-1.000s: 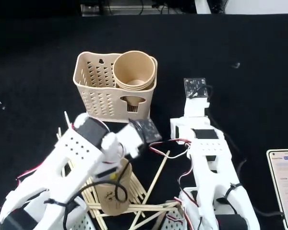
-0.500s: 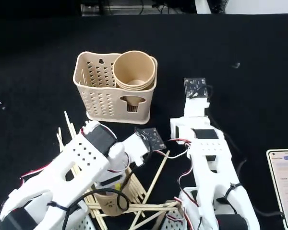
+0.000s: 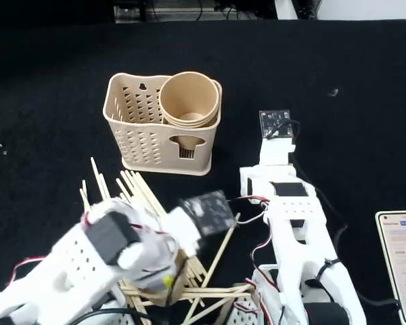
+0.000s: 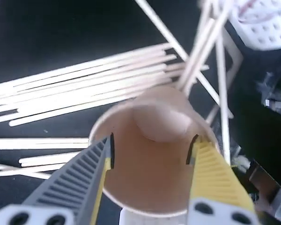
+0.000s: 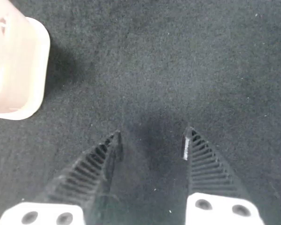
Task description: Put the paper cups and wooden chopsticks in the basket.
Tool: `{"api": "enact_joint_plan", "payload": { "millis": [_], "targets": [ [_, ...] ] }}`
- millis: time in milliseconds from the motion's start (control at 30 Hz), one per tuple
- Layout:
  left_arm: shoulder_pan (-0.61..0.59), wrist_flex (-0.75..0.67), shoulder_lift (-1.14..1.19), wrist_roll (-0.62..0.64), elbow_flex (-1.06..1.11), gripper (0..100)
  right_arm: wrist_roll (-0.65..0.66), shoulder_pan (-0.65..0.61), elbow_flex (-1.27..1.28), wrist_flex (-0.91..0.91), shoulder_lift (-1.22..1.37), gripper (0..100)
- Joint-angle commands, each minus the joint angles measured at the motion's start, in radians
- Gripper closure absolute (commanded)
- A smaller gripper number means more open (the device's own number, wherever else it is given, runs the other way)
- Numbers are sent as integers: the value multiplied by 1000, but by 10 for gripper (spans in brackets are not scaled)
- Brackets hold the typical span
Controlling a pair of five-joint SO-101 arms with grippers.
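A brown paper cup (image 4: 154,154) stands in a loose pile of wooden chopsticks (image 4: 84,89), its mouth turned toward the left wrist camera. My left gripper (image 4: 152,149) is open, with one finger over each side of the cup's rim. From above, the left arm (image 3: 101,250) covers most of this cup (image 3: 176,272), and chopsticks (image 3: 139,193) fan out around it. The beige basket (image 3: 139,132) at the back holds stacked paper cups (image 3: 189,98) at its right end. My right gripper (image 5: 152,138) is open over bare black cloth.
The right arm (image 3: 287,210) is folded back at the table's front right, with the basket's corner (image 5: 18,70) off to one side of its gripper. A phone (image 3: 400,264) lies at the right edge. Black cloth covers the table.
The left arm has drawn back toward the front and risen a little over the standing cup, hiding most of it from above. The right arm has not moved.
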Motion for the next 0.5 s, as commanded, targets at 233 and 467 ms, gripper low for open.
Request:
{"api": "enact_joint_plan", "payload": {
  "millis": [233, 467],
  "targets": [
    [-469, 8, -32, -218, -27, 718, 14, 17, -7, -6, -45, 790],
    [-512, -9, -41, -262, 58, 705, 14, 17, -7, -6, -42, 790]
  ]
}}
